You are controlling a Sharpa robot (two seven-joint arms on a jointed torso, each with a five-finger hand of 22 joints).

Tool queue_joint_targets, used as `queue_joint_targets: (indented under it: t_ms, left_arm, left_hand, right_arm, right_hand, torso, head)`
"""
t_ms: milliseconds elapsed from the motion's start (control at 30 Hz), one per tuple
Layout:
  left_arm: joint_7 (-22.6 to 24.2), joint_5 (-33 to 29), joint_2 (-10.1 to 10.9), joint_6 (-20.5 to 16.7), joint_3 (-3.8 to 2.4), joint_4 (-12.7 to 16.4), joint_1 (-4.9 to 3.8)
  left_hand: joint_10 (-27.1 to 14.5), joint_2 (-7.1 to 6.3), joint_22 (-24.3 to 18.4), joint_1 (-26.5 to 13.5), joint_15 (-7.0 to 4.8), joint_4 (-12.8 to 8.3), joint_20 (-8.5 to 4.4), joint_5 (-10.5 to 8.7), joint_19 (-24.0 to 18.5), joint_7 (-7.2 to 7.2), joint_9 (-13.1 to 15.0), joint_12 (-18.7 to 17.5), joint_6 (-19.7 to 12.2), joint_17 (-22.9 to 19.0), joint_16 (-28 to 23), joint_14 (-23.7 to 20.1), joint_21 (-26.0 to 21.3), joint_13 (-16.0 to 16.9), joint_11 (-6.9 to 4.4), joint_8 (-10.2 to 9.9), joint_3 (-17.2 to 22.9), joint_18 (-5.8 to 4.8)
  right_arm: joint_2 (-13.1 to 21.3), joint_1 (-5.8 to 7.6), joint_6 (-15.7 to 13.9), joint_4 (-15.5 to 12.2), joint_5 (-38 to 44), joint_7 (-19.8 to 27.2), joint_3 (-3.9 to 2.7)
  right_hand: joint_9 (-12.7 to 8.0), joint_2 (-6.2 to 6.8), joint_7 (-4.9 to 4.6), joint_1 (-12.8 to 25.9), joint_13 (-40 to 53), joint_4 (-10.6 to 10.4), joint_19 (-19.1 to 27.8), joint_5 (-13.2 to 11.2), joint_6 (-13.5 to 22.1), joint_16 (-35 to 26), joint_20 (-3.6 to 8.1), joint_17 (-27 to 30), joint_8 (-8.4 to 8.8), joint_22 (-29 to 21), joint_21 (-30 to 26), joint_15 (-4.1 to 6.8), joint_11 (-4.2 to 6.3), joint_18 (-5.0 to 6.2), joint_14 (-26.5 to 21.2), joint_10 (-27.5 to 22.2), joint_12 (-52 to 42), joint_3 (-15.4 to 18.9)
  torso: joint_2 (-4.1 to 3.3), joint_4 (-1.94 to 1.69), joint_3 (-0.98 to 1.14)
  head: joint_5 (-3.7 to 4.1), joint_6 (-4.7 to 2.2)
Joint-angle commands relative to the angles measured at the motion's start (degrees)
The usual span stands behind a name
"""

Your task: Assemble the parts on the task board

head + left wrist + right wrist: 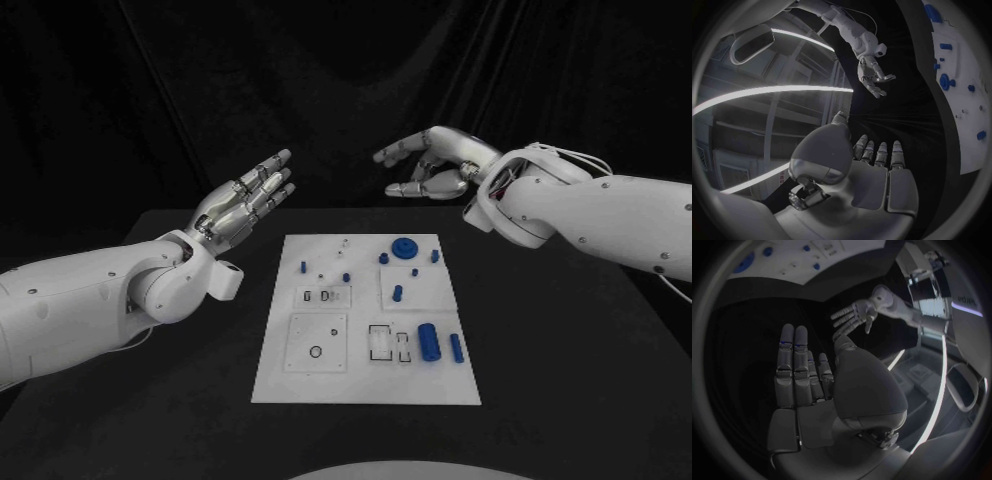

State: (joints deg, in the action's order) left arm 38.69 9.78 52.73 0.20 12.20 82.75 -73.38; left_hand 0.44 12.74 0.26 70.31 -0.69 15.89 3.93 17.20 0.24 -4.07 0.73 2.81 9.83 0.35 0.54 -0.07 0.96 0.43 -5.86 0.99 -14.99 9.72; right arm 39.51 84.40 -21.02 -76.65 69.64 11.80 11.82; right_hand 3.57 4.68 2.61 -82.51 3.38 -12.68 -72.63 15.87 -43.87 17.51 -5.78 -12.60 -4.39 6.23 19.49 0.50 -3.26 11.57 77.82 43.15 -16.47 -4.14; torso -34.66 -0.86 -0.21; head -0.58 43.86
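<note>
One white task board (pixel 368 375) lies in the middle of the black tabletop (pixel 577 350), and several small blue parts (pixel 428 342) rest on it. Beyond the board's far corners hover two hands, the left hand (pixel 248 203) and the right hand (pixel 428 165); both hold nothing, fingers apart.

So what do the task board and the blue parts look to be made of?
Task board: probably rigid plastic, matte white; it lies flat with crisp edges and no glare. Blue parts, such as the large cylinder: likely moulded or printed plastic, uniform saturated blue with little shine.
</note>
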Motion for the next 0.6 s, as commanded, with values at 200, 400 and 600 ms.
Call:
queue_joint_targets:
  t_ms: [200,400,600]
  left_arm:
    - [6.2,2.7,0.3,1.9,-0.06,-0.1,-0.16]
    - [6.2,2.8,0.4,2.4,-0.05,-0.2,-0.11]
    - [6.0,2.8,0.4,2.7,-0.05,-0.4,-0.05]
  left_hand:
    - [-0.4,1.24,-0.3,1.5,1.32,0.8,1.41,3.16,-0.2,1.05,0.6,-0.5,0.1,-0.3,-0.5,0.1,-1.0,0.1,0.70,0.3,-0.2,-1.12]
    - [-0.4,1.38,-0.3,2.1,1.50,0.8,1.79,4.46,-0.2,1.24,0.6,-0.5,0.3,-0.3,-0.5,0.1,-1.0,0.1,0.91,0.3,-0.1,-0.89]
    - [-0.4,1.45,-0.3,2.4,1.65,0.8,2.02,4.92,-0.2,1.44,0.7,-0.4,0.6,-0.3,-0.5,0.1,-1.0,0.1,1.07,0.4,0.0,-0.79]
  right_arm:
    - [-5.6,-2.02,7.3,6.9,28.7,-4.5,-0.04]
    - [-8.2,-3.86,9.6,9.6,31.3,-4.5,-0.04]
    - [-9.7,-5.11,12.0,11.2,32.1,-5.0,-0.04]
  right_hand:
    - [2.5,0.77,-1.89,-2.4,0.5,3.1,-7.8,-2.3,-9.6,19.5,3.28,-16.2,-1.51,8.8,12.1,3.18,1.44,-1.33,8.1,10.0,5.2,-0.8]
    - [4.3,2.20,-1.68,-3.8,0.5,3.7,-2.3,-2.6,-11.8,33.4,3.71,-29.3,-0.02,18.9,22.4,3.43,1.90,-1.38,5.4,13.7,8.7,-5.6]
    - [5.2,3.88,-1.78,-3.5,0.6,3.9,-0.7,-1.4,-12.2,36.8,3.72,-32.4,0.40,25.4,28.0,3.64,1.89,-1.79,5.3,14.7,9.9,-9.0]
  torso:
    - [-1.28,-0.09,-0.30]
    - [-1.04,-0.21,-0.42]
    - [-0.35,-0.68,-0.26]
  head:
    - [-0.20,-0.75]
    - [-0.04,-0.64]
    - [0.44,0.19]
